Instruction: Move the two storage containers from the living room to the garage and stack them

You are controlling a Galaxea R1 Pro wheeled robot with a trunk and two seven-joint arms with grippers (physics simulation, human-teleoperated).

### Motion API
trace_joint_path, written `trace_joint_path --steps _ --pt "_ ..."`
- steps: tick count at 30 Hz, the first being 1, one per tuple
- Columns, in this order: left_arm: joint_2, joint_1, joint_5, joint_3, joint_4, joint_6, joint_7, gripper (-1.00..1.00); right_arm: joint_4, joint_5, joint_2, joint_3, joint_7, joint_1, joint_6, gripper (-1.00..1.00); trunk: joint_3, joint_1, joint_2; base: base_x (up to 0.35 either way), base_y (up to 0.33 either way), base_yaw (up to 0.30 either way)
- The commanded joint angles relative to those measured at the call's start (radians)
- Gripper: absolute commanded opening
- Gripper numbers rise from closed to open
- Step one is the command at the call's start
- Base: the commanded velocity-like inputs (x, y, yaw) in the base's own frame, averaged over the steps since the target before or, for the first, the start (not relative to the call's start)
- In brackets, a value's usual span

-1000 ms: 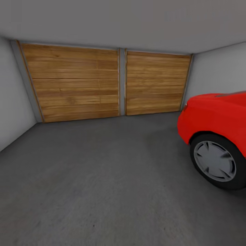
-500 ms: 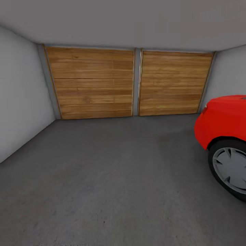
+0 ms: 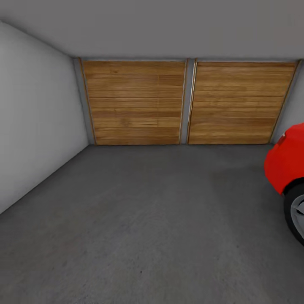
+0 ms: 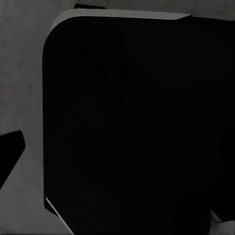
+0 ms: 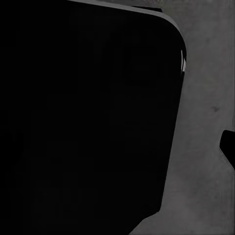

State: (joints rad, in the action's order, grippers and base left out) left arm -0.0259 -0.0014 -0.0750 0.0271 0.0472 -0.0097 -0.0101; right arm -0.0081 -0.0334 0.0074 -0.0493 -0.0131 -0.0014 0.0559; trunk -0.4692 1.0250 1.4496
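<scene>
The two storage containers are out of view. I am in the garage, facing its dark grey concrete floor [image 3: 143, 219] and two wooden panel doors [image 3: 135, 103] at the far end. In the left wrist view a large black part of my own body [image 4: 137, 122] sits over the floor [image 4: 22, 73], with one dark fingertip [image 4: 10, 159] at the picture's edge. The right wrist view has the same black bulk [image 5: 88, 117] and a dark fingertip [image 5: 228, 147] over concrete. Neither view lets me judge how the jaws stand.
A red car [image 3: 285, 169] with a dark wheel stands at the right edge. A pale grey wall [image 3: 38, 122] runs along the left. The second door [image 3: 240, 103] reaches the right corner. Open concrete stretches from me to the doors.
My head view has swung to the left: the doors and the car sit further right in the picture, and more of the left wall shows. Nothing in the room itself has moved.
</scene>
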Motion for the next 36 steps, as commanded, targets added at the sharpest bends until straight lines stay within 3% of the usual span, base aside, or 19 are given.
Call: trace_joint_path --steps 1,36 --pt "0.000 0.000 -0.008 0.002 0.000 -0.001 -0.001 1.00 0.000 -0.003 0.000 -0.003 -0.001 0.000 0.002 1.00 -0.001 0.000 0.000 0.000 0.000 0.269" --pt "-0.001 0.000 -0.008 0.002 0.001 -0.003 -0.002 1.00 0.000 0.004 0.000 0.003 0.011 0.000 0.001 1.00 -0.001 0.000 0.000 0.000 0.000 0.280"
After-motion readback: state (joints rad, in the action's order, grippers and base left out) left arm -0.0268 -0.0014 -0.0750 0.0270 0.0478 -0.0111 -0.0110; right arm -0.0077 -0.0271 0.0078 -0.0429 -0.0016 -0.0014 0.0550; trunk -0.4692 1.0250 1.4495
